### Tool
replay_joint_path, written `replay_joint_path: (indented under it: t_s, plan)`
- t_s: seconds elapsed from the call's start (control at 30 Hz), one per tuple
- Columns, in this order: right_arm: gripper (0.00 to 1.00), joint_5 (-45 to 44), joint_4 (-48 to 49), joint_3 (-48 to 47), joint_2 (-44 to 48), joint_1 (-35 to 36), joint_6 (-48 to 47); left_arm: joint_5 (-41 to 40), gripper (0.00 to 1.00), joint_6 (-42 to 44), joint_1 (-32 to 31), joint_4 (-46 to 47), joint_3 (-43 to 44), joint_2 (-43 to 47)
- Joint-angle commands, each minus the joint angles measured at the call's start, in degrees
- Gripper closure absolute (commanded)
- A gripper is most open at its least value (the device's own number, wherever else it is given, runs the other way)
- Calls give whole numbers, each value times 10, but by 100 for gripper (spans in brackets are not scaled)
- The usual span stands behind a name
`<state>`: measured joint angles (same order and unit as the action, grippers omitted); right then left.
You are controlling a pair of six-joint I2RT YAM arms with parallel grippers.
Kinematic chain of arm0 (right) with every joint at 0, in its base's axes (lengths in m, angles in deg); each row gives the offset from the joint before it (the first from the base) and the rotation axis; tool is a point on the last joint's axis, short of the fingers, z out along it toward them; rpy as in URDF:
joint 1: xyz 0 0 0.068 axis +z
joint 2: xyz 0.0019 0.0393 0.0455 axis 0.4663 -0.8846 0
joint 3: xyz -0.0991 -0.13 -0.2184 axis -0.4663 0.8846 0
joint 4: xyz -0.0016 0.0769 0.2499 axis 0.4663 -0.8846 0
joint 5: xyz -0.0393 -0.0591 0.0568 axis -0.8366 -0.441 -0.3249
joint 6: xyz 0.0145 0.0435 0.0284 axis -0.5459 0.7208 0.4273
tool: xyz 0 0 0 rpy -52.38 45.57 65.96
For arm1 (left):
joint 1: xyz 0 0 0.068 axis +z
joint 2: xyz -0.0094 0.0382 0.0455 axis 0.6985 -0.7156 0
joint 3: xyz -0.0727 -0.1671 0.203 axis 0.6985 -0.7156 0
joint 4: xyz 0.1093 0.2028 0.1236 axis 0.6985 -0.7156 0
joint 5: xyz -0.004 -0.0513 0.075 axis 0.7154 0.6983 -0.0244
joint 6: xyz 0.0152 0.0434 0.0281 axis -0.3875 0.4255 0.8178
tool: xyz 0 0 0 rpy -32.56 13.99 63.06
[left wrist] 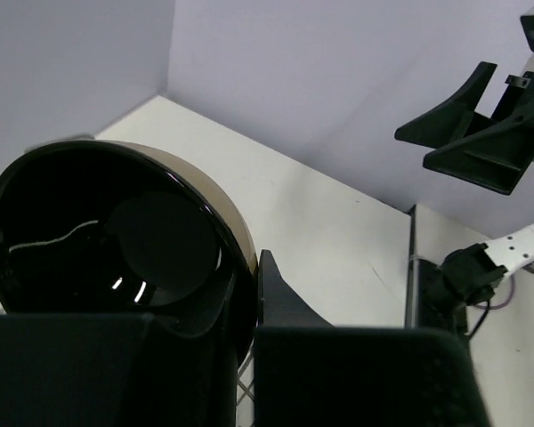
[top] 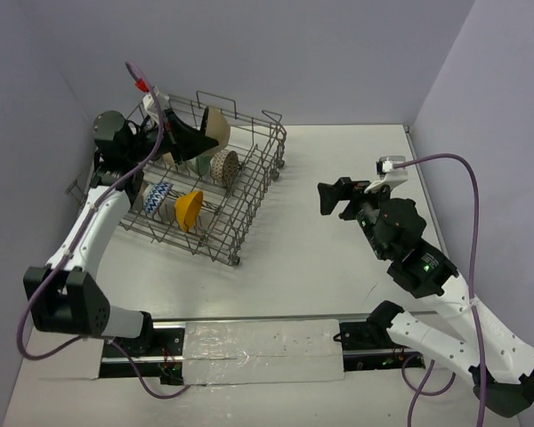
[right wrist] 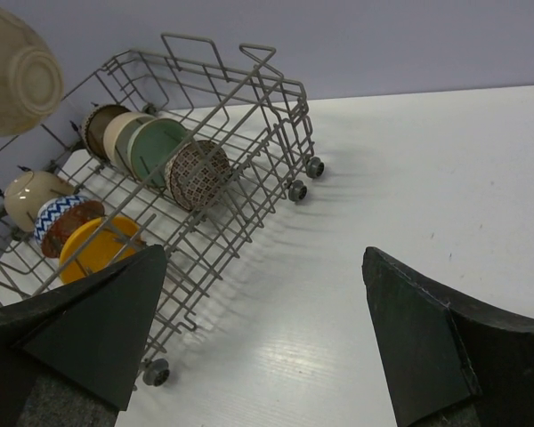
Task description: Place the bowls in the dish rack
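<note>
dish rack toward the far-left corner of the table, set at an angle, its small wheels on the tabletop. two rows of bowls already standing on edge among the tines. back row, seen from the right wrist: a brown one, a cream one, a pale green bowl and a lattice-patterned bowl packed close together. front row: a cream bowl, a blue-and-white zigzag bowl and an orange-yellow bowl, each touching the next.

left gripper up over the far end of the rack, pinching a beige bowl by its rim, clear of the wires. glossy black inside that bowl in the left wrist view, one finger against its outer wall, the other in the hollow. foot ring of the same bowl facing the right wrist camera at the top left.

right gripper in the air over the right half of the table, well apart from the rack, pointed toward it. jaws spread wide, with bare tabletop between them.
</note>
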<state>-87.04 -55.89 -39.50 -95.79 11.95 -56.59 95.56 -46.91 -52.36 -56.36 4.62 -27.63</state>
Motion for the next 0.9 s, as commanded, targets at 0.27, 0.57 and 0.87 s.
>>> replay_joint_path:
  t_s: [0.27, 0.57, 0.87]
  plan:
    - [3, 18, 39, 5, -20, 1, -23, 129, 100, -187, 30, 212, 23, -158]
    - [4, 21, 40, 11, -29, 0, -21, 163, 100, -461, 26, 525, -1, -271]
    - [5, 28, 42, 11, -29, 1, -24, 152, 100, -660, 9, 763, -9, -372]
